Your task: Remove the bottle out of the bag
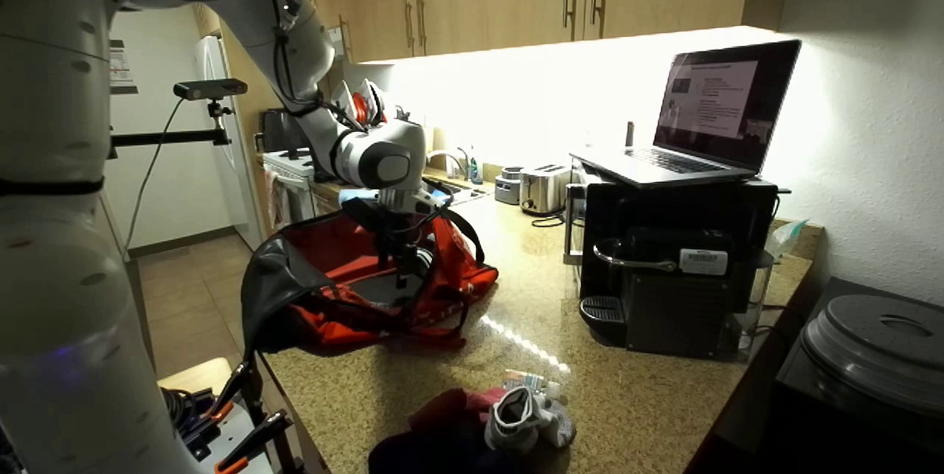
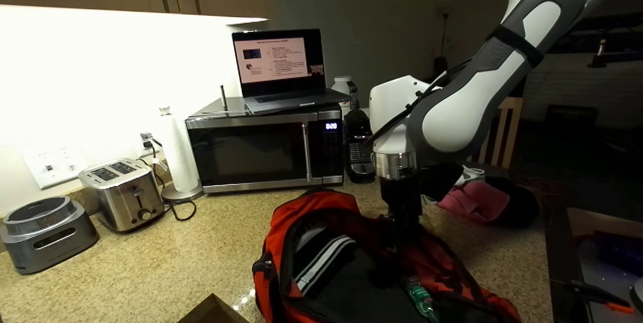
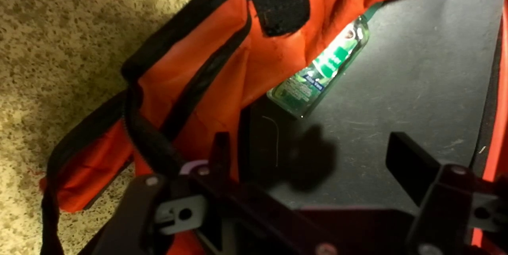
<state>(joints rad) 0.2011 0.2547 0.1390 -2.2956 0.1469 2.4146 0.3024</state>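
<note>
The jaws are spread and empty, so turn them across the green bottle, lying in the red bag partly hidden by its floppy side, and pinch it without catching the bag.

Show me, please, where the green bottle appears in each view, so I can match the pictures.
In an exterior view: green bottle at the bottom edge, right of centre.
In an exterior view: I cannot make it out; the red bag sits left of centre.
In the wrist view: the green bottle is above and right of centre.
Shared landmark: the red bag.
</note>
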